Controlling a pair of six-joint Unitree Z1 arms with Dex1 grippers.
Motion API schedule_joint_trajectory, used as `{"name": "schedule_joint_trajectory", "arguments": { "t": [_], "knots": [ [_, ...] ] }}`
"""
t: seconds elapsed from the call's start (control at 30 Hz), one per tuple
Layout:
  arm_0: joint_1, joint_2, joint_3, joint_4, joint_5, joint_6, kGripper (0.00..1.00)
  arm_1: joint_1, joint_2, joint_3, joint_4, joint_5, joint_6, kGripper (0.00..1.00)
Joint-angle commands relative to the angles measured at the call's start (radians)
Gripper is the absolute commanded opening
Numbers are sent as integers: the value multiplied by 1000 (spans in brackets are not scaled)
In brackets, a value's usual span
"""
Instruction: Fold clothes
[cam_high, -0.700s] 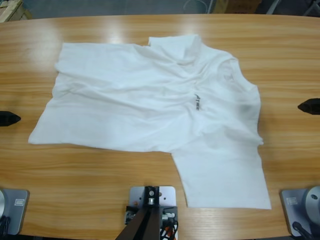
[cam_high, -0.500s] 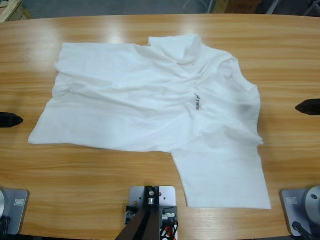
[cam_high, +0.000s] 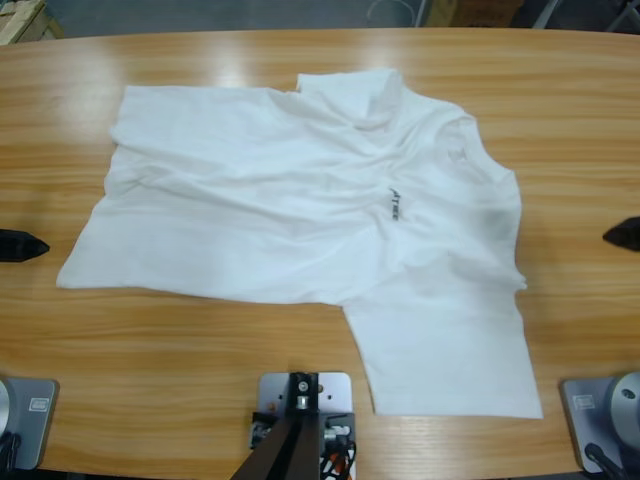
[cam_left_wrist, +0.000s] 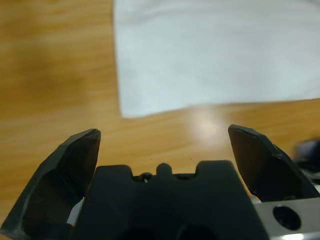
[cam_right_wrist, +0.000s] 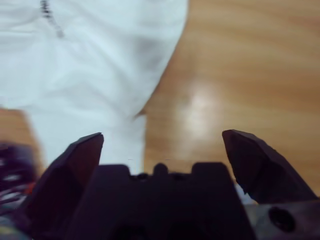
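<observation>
1. The white T-shirt lies rumpled mid-table; its long axis runs from the far left to the near right corner; the logo sits right of centre.
2. Wrist views alone show jaws spread: left gripper empty beside a shirt corner; right gripper empty, facing the logo side.
3. Since earlier, both black tips, left and right, have shifted nearer; the shirt is unchanged.

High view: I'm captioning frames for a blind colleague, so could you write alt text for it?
A wrinkled white T-shirt lies spread, unfolded, on a long wooden table, its small dark logo facing up. A black gripper tip pokes in at each side edge, the left gripper and the right gripper, both clear of the shirt.
</observation>
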Motion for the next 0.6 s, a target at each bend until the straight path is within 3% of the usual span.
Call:
{"name": "schedule_joint_trajectory", "arguments": {
  "t": [0.03,0.2,0.43,0.6],
  "knots": [
    [-97,-8,108,16,-162,-302,1000,125,-130,112,-15,74,337,1000],
    [-102,-52,130,-55,-129,-299,1000,140,-177,185,-81,52,336,1000],
    [-181,42,44,-64,-27,-239,1000,140,338,-145,-107,35,213,1000],
    [-203,107,16,-82,2,-258,1000,125,570,-388,-33,2,93,1000]
  ]
}}
